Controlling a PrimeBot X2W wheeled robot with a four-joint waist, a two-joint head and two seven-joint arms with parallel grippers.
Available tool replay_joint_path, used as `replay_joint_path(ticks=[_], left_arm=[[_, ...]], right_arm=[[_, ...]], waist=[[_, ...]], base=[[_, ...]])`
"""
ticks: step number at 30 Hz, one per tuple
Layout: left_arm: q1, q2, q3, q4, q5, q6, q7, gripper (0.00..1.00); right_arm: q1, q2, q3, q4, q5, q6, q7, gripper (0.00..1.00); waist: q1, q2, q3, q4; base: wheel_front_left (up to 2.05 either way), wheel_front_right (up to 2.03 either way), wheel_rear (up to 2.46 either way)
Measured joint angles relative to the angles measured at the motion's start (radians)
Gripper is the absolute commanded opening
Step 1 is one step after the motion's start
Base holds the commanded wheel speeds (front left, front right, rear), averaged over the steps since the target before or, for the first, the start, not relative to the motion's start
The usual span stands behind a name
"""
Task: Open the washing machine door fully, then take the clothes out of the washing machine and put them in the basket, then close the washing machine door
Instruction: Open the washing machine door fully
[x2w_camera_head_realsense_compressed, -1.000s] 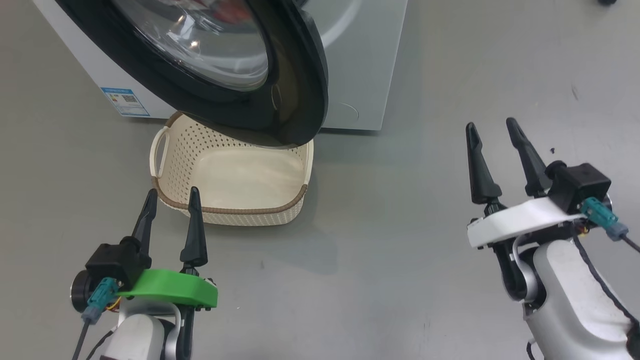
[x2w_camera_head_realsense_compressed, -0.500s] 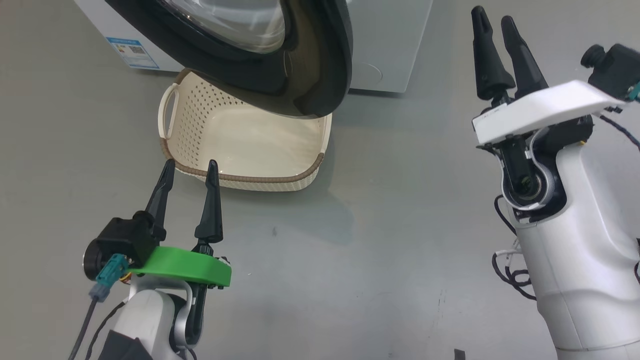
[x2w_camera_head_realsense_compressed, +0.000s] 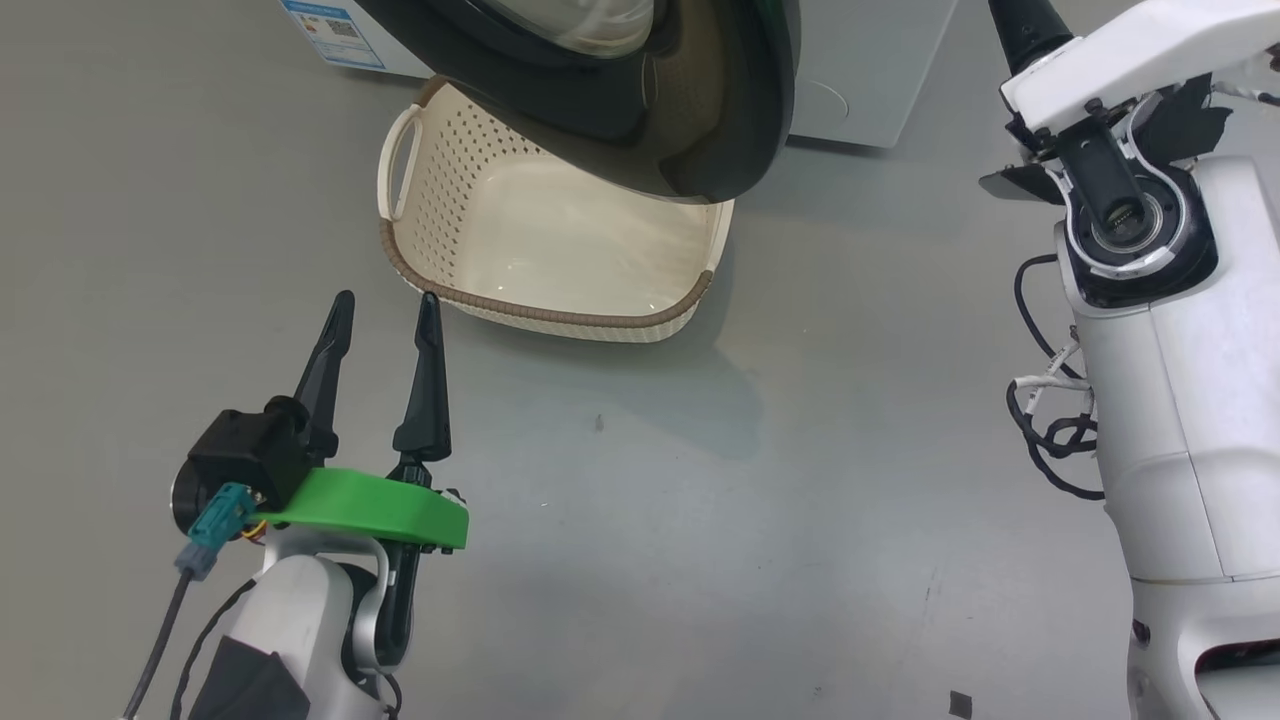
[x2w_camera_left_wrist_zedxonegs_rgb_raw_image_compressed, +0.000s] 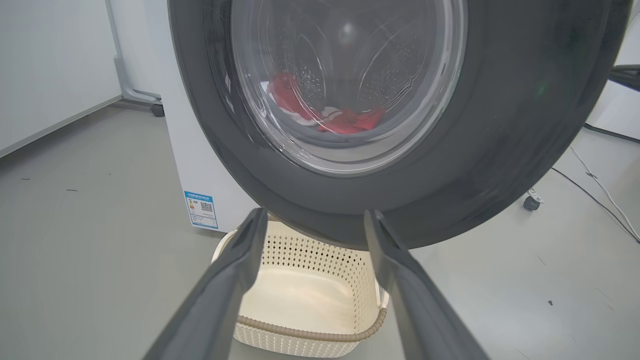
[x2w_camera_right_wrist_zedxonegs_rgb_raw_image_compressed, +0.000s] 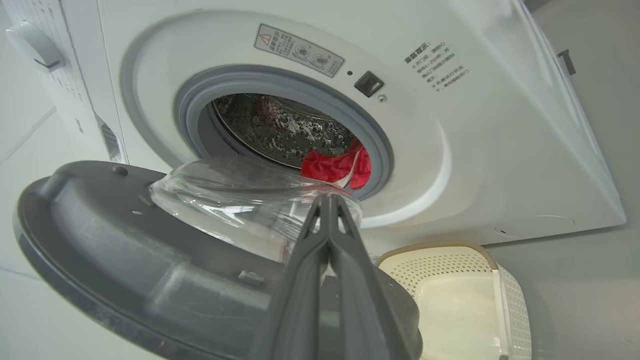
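Now, right wrist view: clothes (x2w_camera_right_wrist_zedxonegs_rgb_raw_image_compressed: 335, 167) in the washing machine (x2w_camera_right_wrist_zedxonegs_rgb_raw_image_compressed: 475, 125), sticker (x2w_camera_right_wrist_zedxonegs_rgb_raw_image_compressed: 299, 50) unreadable; right gripper (x2w_camera_right_wrist_zedxonegs_rgb_raw_image_compressed: 329, 197) pinched together, left gripper (x2w_camera_head_realsense_compressed: 387, 300) spread.

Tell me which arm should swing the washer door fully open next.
Right, probably. The right gripper, shut, faces the inner side of the washing machine door, ready to push it outward. The left gripper, open, sits low by the basket, facing the door's outer face.
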Motion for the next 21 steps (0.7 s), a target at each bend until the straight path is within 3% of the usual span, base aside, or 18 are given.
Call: replay_joint_path(ticks=[9, 21], left_arm=[[-0.018, -0.001, -0.009, 0.001, -0.009, 0.0, 0.0, 1.0], [-0.019, -0.001, -0.01, 0.006, -0.01, 0.0, 0.0, 1.0]], right_arm=[[-0.078, 0.004, -0.025, 0.068, 0.178, -0.061, 0.145, 0.0], [-0.129, 0.005, -0.028, 0.137, 0.374, -0.105, 0.29, 0.0]], waist=[[0.0, 0.0, 0.023, 0.036], [0.0, 0.0, 0.03, 0.056]], base=[[0.0, 0.0, 0.0], [0.0, 0.0, 0.0]])
